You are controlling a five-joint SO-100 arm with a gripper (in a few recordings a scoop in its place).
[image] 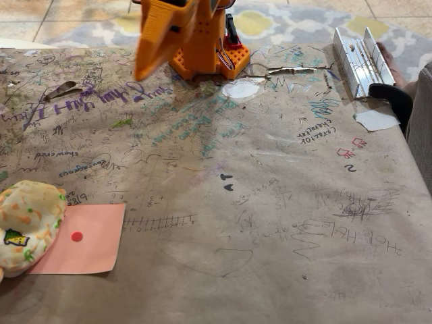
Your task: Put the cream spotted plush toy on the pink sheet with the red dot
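Note:
The cream spotted plush toy (27, 226) lies at the left edge of the table, with green and orange spots and a small yellow and black patch on its side. Its right side rests over the left edge of the pink sheet (91, 239), a flat salmon square. The sheet's red dot (77, 236) is uncovered, just right of the plush. The orange arm stands at the back of the table. Its gripper (144, 67) hangs blurred and points down to the left, far from the plush. Its jaws are too smeared to read.
Brown paper covered in scribbles (270, 202) lines the table. A metal rail (360, 59) and a black clamp (393, 94) sit at the back right, with a white paper scrap (376, 120) beside them. A white patch (241, 89) lies near the arm's base (209, 61).

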